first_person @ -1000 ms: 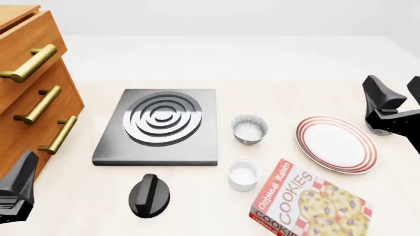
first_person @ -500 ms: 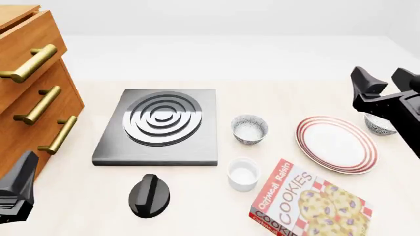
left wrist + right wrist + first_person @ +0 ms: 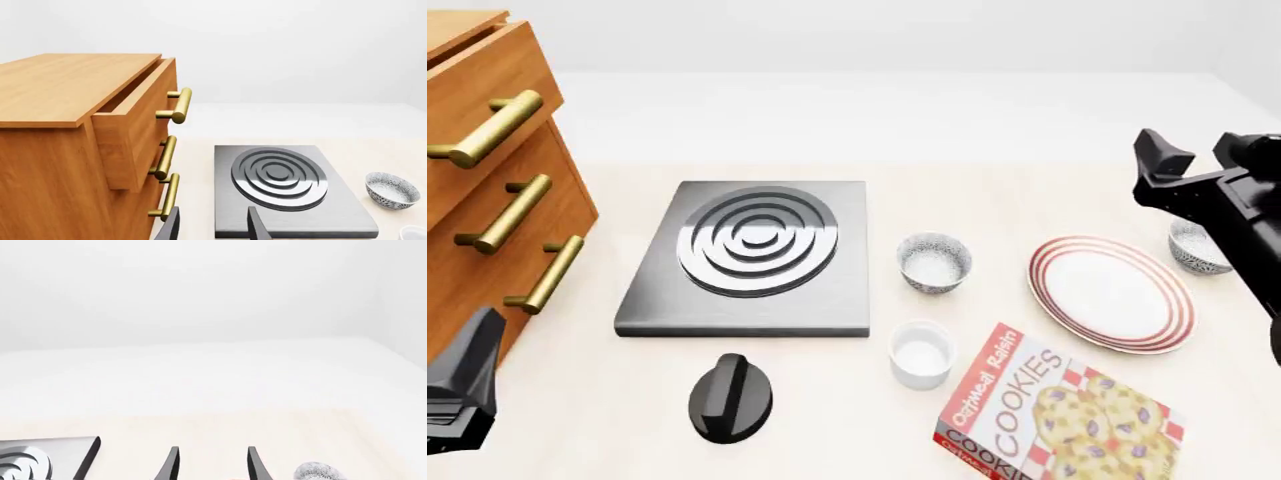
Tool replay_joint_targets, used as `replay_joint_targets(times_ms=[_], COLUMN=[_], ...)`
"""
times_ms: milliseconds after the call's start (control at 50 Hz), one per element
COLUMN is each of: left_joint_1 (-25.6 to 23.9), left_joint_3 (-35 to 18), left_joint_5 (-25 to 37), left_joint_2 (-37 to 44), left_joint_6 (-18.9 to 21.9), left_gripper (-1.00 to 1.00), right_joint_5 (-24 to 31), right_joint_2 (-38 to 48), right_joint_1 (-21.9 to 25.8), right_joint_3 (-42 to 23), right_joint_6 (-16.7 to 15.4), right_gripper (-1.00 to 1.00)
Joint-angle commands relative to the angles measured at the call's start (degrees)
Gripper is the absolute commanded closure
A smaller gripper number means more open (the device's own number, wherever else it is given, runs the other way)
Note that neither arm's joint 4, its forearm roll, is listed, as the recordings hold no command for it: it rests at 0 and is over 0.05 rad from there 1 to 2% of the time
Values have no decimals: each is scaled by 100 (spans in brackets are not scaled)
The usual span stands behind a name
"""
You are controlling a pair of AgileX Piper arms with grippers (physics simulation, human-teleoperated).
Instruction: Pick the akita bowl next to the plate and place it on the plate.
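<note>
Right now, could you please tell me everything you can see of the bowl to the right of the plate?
The speckled bowl is small and round, dark grey and white outside, whitish inside. It stands upright on the table just right of the plate, apart from its rim. The open right gripper partly hides it in the front view and touches nothing.

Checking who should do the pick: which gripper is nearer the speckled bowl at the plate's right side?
Right. The right gripper is raised, still some way from the akita bowl beside the plate; the left gripper sits at the near-left corner by the drawers.
</note>
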Motion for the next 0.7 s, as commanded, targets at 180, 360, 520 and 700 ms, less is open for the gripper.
replay_joint_targets(times_ms=[180, 360, 520, 700], left_joint_1=[0, 0, 0, 0], left_joint_3=[0, 0, 0, 0], left_joint_5=[0, 0, 0, 0], left_joint_2=[0, 0, 0, 0], left_joint_6=[0, 0, 0, 0], left_gripper=[-100, -100, -100, -100], right_joint_5=[-132, -102, -80, -82], right_joint_2=[522, 556, 599, 661], right_joint_1=[-327, -468, -641, -809], right_joint_3=[-279, -346, -412, -460], right_joint_6=[23, 66, 92, 113], right_gripper=[-100, -100, -100, -100])
